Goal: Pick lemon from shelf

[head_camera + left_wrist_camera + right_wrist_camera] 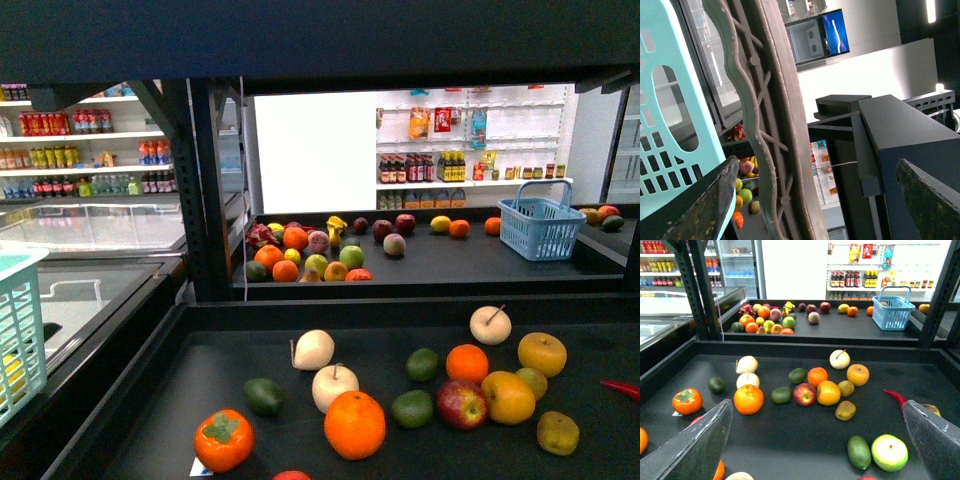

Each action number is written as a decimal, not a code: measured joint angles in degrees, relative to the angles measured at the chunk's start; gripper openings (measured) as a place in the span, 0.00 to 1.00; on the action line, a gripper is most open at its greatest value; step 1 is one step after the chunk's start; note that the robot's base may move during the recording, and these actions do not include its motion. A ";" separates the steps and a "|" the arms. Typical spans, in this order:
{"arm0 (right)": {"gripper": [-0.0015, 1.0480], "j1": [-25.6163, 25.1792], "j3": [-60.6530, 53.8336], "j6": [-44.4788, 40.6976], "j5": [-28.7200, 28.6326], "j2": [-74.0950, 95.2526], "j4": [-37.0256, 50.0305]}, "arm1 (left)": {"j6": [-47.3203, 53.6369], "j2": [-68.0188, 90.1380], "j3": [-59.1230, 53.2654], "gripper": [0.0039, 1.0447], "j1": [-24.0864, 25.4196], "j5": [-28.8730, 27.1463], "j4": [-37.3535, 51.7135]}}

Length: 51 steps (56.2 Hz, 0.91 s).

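Fingers (690, 450) on the right gripper (816, 407) are spread wide with nothing between them, and it's the same for the left gripper (817, 161): its fingers (702, 210) are apart and empty, parked next to a teal basket (670, 125) and aimed off at the back of the store, so it's not much use for this job. The right wrist camera looks straight across the near tray of the shelf (790, 450). As far as I can tell the lemon (828, 392) is the yellow oval one in the cluster toward the right side of that tray (200, 380), also easy to spot from the front (508, 397). It's touching the red apple (804, 394), with the orange (817, 376) just behind it and a small olive-coloured fruit (845, 387) right beside it. So I'd say we're at the very start, the reach hasn't happened yet. The next move looks like the right arm going forward and down over the lemon, jaws kept wide. The tricky bit is it's packed in, so a finger has to slip between lemon and apple without knocking either one rolling.
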 joint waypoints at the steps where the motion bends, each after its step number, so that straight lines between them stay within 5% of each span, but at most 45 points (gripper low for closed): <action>1: 0.98 0.00 0.00 0.00 0.00 0.00 0.00 | 0.15 -0.11 -0.02 0.93 0.00 -0.04 -0.31; 30: 0.98 0.02 0.00 0.00 0.00 0.00 0.00 | 14.43 -11.61 -2.56 0.93 0.00 -9.09 -20.61; 42: 0.98 0.02 0.00 0.00 0.00 0.00 0.00 | 37.46 -32.37 -9.35 0.93 -4.04 -18.01 -40.37; 51: 0.98 0.02 0.00 0.00 0.00 0.00 0.00 | 49.07 -50.69 -16.33 0.93 -10.32 -19.71 -48.83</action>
